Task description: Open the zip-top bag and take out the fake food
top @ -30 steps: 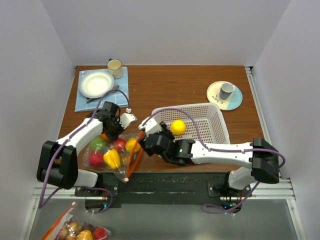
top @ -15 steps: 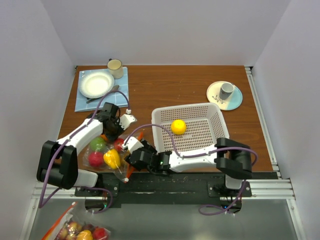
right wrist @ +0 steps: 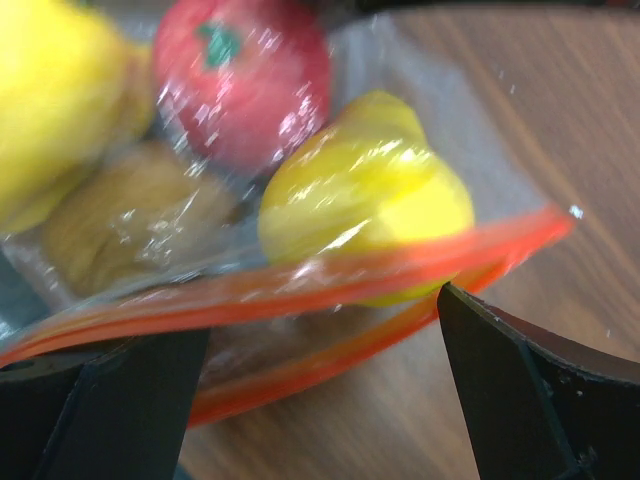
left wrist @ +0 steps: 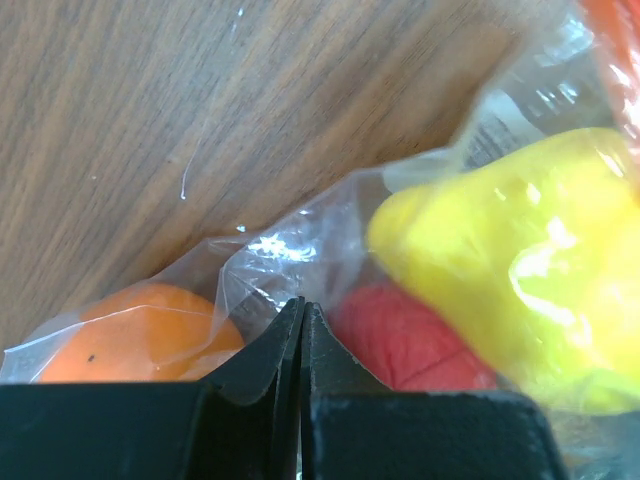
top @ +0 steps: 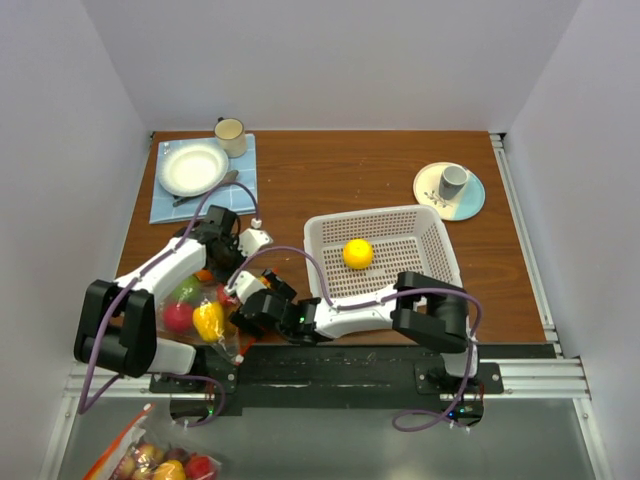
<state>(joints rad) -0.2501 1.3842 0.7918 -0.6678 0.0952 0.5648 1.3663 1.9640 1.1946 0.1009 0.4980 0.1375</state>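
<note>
Two wrist views, unlike overhead, show left tool (left wrist: pixel 301 305) pinching the zip-top bag (left wrist: pixel 300 232), right tool (right wrist: pixel 322 315) wide.

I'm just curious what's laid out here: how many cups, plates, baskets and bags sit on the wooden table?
Cups: 2
Plates: 2
Basket: 1
Zip-top bag: 1
Total: 6
</note>
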